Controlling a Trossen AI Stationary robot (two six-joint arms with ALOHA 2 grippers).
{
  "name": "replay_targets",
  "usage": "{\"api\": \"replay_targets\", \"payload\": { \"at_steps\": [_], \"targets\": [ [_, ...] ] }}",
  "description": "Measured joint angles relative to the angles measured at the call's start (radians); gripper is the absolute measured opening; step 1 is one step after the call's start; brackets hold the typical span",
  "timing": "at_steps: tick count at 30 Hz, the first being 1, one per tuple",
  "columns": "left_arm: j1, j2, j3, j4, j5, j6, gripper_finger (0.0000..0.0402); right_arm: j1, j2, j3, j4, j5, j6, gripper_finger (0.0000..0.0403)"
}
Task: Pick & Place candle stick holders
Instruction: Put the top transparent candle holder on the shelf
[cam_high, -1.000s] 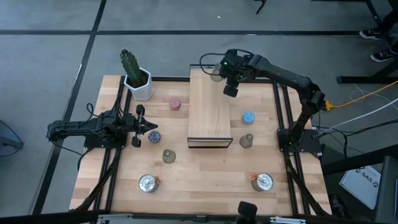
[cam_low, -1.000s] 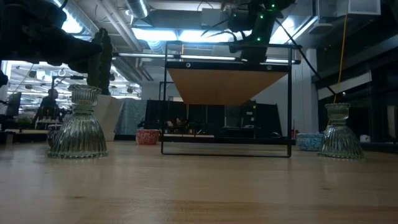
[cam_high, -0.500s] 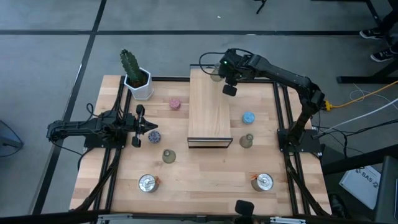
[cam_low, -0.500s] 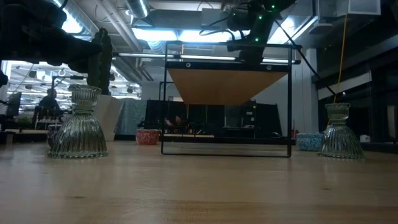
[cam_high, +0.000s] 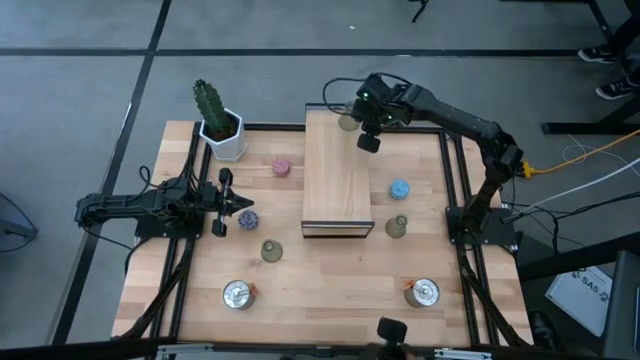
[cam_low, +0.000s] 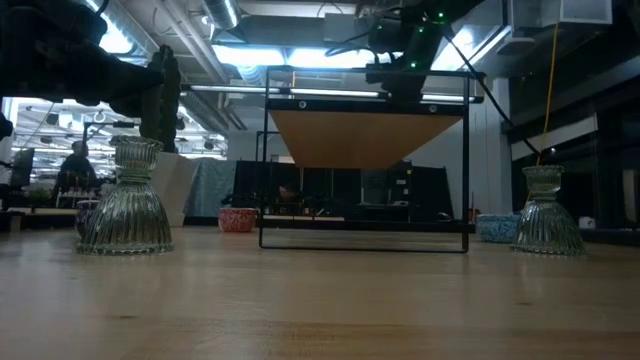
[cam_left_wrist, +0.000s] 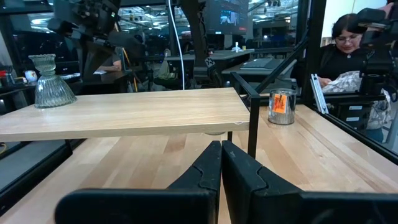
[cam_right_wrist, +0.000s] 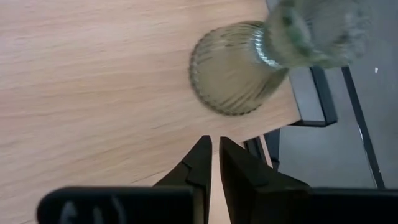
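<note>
One green holder (cam_high: 347, 122) stands on the board's (cam_high: 335, 190) far right corner. Your right gripper (cam_high: 369, 143) hovers just beside it, fingers nearly together, holding nothing. Left gripper (cam_high: 240, 206) rests clenched and empty near the table's (cam_high: 330, 290) left edge. Seven holders remain on the table, so you're early: one placed, most left.

On my counter (cam_high: 330, 270) a cactus (cam_high: 209, 101) stands in a white pot (cam_high: 224, 138) at a far corner; the wooden board (cam_high: 336, 180) sits raised on a black frame mid-counter.
</note>
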Motion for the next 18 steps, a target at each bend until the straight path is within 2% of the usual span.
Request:
{"api": "replay_targets", "payload": {
  "at_steps": [18],
  "targets": [
    [0.000,0.000,0.000,0.000,0.000,0.000,0.0006,-0.040,0.071,0.000,0.107,0.000,-0.001,0.0033]
  ]
}}
